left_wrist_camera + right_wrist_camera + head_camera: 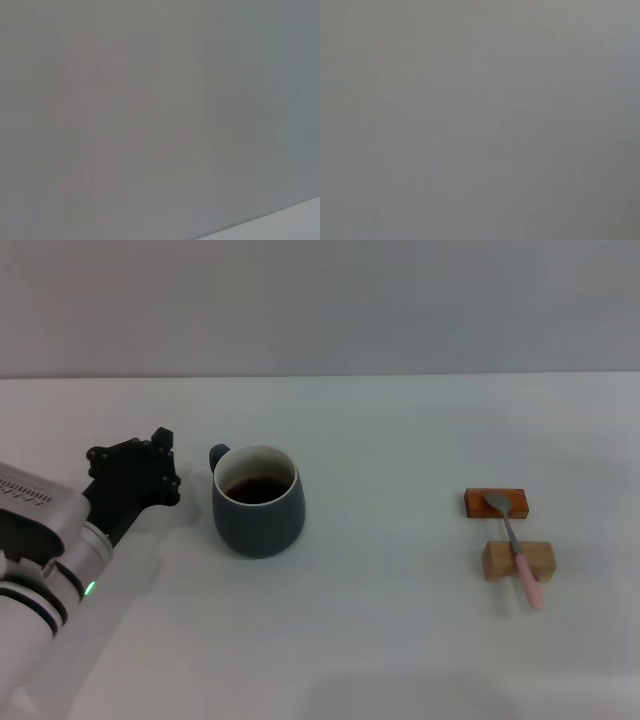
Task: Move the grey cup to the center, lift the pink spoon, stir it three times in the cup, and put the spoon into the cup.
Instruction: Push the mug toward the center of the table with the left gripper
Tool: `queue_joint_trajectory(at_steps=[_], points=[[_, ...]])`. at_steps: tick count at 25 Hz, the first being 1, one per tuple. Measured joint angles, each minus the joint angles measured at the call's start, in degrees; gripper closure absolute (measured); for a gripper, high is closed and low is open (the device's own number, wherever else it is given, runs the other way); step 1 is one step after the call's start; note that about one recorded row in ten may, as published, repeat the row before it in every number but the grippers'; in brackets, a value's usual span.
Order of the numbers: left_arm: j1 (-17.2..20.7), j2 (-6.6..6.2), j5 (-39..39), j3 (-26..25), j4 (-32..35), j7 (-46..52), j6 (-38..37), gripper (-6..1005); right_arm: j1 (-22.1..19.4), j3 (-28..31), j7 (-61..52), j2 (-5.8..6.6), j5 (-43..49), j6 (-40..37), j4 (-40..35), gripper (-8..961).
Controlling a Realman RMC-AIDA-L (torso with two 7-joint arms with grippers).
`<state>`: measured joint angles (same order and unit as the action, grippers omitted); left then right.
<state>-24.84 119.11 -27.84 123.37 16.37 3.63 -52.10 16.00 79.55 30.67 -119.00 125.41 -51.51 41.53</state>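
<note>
Head view: white table [400, 640] against a plain grey wall.

Grey cup [258, 502]: upright on the table, left of centre. Dark blue-grey outside, white inside, dark liquid visible in it. Small loop handle sits at the far-left side of the rim, turned toward the left gripper.

Left gripper [160, 465]: black, at the end of the white-and-grey left arm that enters from the lower-left corner. It sits just beside the cup on the cup's left, near the handle, with a narrow strip of table showing between them, so apart and not touching. Fingers hold nothing. The spread of the fingers cannot be told from this angle.

Pink spoon [516, 548]: well apart from the cup, on the right side of the table. It lies across two small blocks. The silver bowl rests on the farther, reddish-brown block [496, 503]. The neck and the start of the pale pink handle cross the nearer, pale wooden block [518, 560]. The handle end runs past that block toward the near edge, angled slightly right.

Right gripper: not seen in any view.

Left wrist view: grey wall only, with a pale sliver in one corner. Right wrist view: uniform grey, nothing distinguishable.
</note>
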Motion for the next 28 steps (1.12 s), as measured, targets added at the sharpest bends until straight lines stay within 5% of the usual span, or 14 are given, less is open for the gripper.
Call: queue_joint_trajectory(at_steps=[28], points=[[2.99,0.07,-0.30,10.03,5.81,2.35,1.39,1000,0.45,-0.62,0.00,0.01,-0.17,0.59,0.76,598]])
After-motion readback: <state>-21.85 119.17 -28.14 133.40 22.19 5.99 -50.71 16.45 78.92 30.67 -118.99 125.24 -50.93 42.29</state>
